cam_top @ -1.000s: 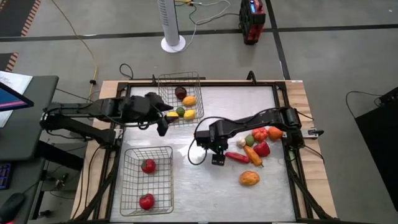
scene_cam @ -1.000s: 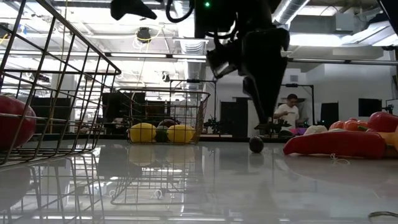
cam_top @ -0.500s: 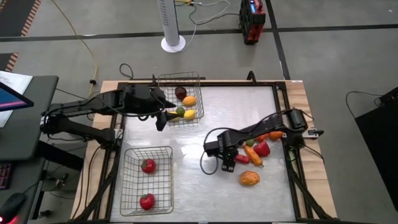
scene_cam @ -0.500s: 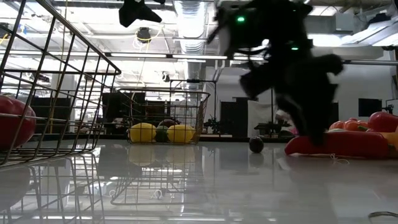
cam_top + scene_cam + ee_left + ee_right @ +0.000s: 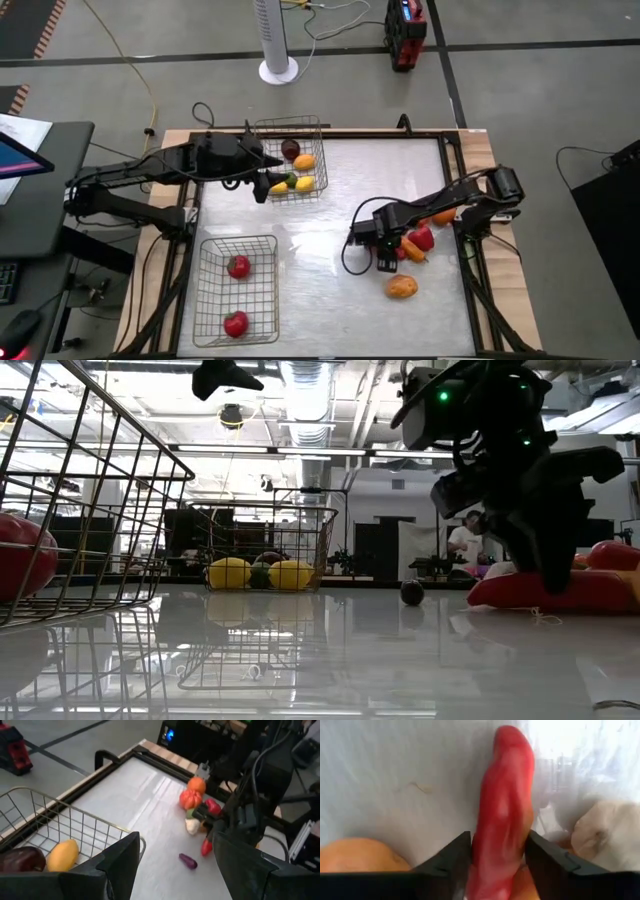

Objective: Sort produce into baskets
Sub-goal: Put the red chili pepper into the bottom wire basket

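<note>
A long red chili pepper (image 5: 505, 795) lies on the table at the right, next to a pile of produce. It also shows in the low view (image 5: 515, 592). My right gripper (image 5: 384, 258) is down on it and shut on it. My left gripper (image 5: 262, 190) is open and empty, in the air over the near left corner of the far wire basket (image 5: 290, 125). That basket holds a maroon piece (image 5: 290, 150), yellow ones and a green one. The near wire basket (image 5: 237, 245) holds two red round pieces (image 5: 238, 266). My right gripper pinches the chili pepper's two long sides (image 5: 480, 845) between its two fingers (image 5: 451, 865). The fingers come from above, nearly straight down, and lie on either side of the pepper. The pepper lies on the table along its length, its far tip (image 5: 512, 735) pointing away from the gripper.
Beside the pepper lie a red bell pepper (image 5: 422, 238), a carrot (image 5: 412, 250), an orange tomato-like piece (image 5: 443, 213) and a white piece (image 5: 600, 835). An orange round piece (image 5: 401, 287) lies nearer. A small dark maroon piece (image 5: 188, 861) lies on the open middle of the table.
My right gripper has gone toward the table's right edge and down onto the red chili pepper, which has stayed where it lay. My left gripper has drawn back a little toward the far edge by the far basket.
</note>
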